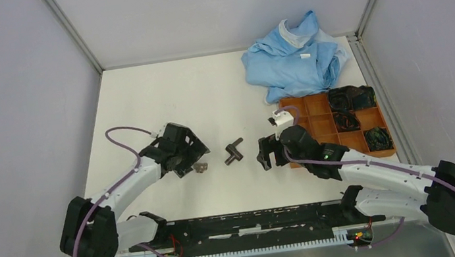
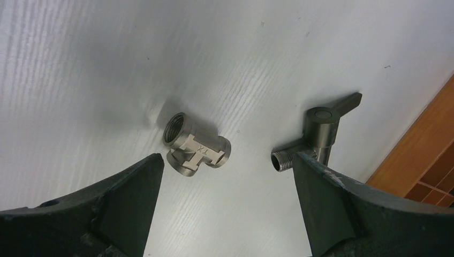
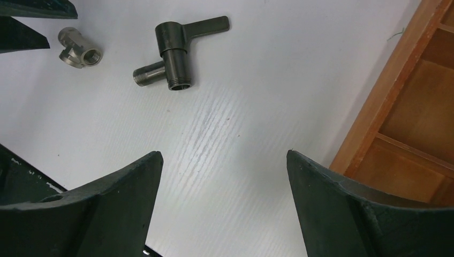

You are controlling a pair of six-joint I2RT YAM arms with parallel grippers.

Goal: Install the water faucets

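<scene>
On the white table (image 1: 161,97), between my two arms, the tee fitting (image 2: 197,150) lies on its side just ahead of the left gripper (image 2: 227,160), whose jaws stand wide with nothing in them. Near it, not touching, lies the lever-handled faucet (image 3: 174,53). I see the right gripper (image 3: 224,154) spread wide too, empty, beside the wooden tray (image 3: 383,91).

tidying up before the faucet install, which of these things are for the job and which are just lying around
For the job:
- tee fitting
- faucet valve with lever handle
Both lie loose and unjoined.

Just lying about:
- crumpled blue cloth
- wooden compartment tray
- dark bundles in some tray compartments
</scene>
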